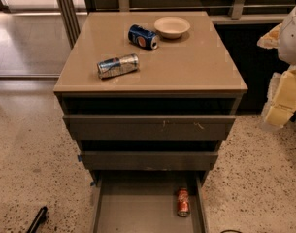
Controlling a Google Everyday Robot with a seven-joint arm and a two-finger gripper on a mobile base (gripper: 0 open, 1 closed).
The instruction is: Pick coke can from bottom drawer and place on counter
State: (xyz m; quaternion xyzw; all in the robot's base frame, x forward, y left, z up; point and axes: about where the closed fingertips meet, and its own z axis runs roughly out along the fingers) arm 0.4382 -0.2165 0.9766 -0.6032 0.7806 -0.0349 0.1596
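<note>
one view | high front, looking down at counter (186, 67) | end effector (282, 97) right edge

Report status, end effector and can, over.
End effector partly in view; arm at right edge. Coke can lying in open bottom drawer, right side. Nothing covering it; counter holds Pepsi can, silver can, bowl.

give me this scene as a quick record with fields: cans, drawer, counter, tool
coke can: in bottom drawer, by its right wall
bottom drawer: pulled open
counter: holds blue can, silver-and-blue can, both on their sides, and bowl
tool: right edge of view, beside the cabinet, away from the coke can
</note>
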